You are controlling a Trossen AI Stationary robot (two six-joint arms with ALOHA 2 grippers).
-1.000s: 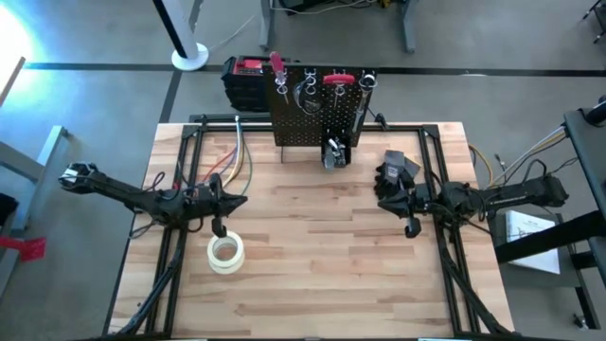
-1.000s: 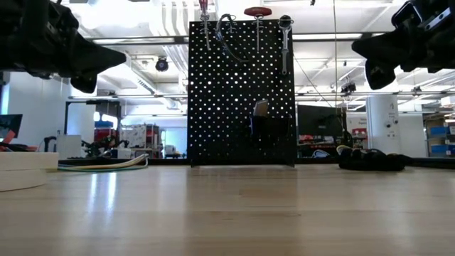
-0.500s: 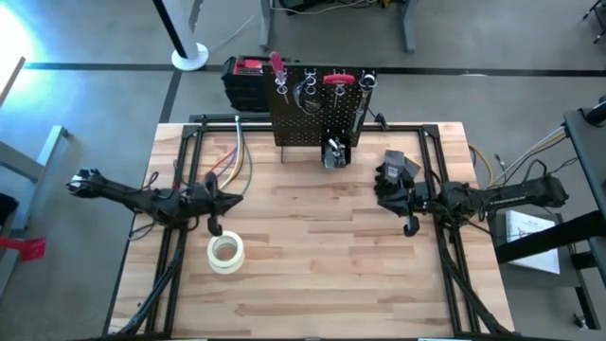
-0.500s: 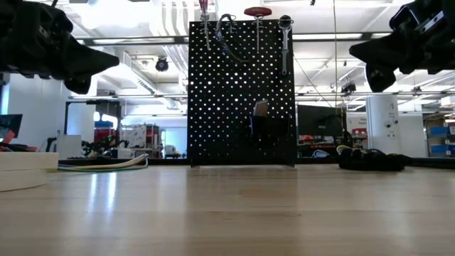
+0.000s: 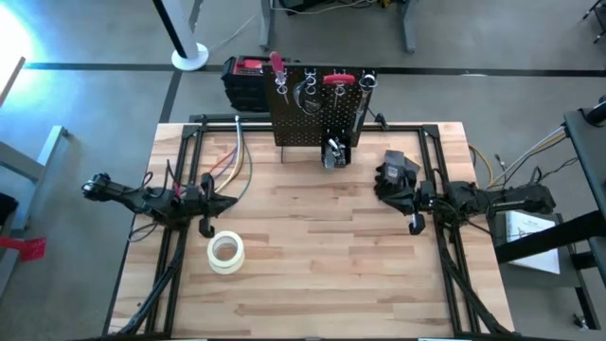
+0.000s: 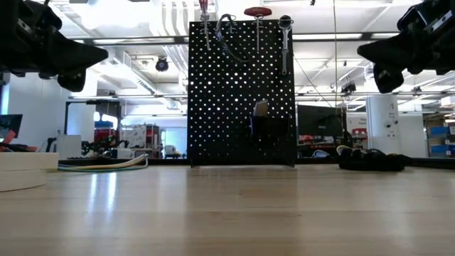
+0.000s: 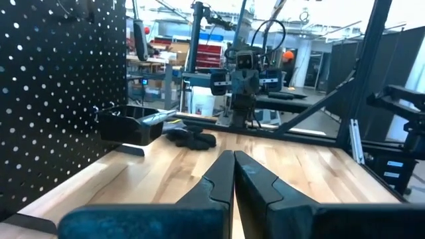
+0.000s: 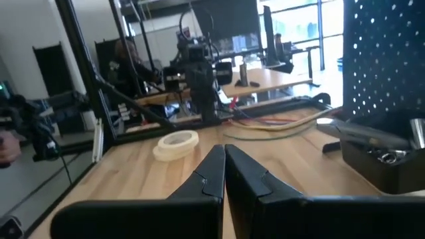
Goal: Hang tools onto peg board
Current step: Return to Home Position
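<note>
High view: peg board (image 5: 317, 118) upright at the worktop's (image 5: 312, 284) far edge, tools (image 5: 338, 80) hung along its top. Left jaws and right jaws are both together, empty. Risk: a low retreat could snag the nearby tape roll (image 5: 225, 252) or gloves (image 5: 396, 170).

A robotics workshop is suggested by the bare concrete floor (image 5: 85, 104), exposed ceiling pipes (image 6: 173, 13) and cluttered workbenches (image 8: 282, 78) seen beyond the wooden desk (image 5: 312, 275).
</note>
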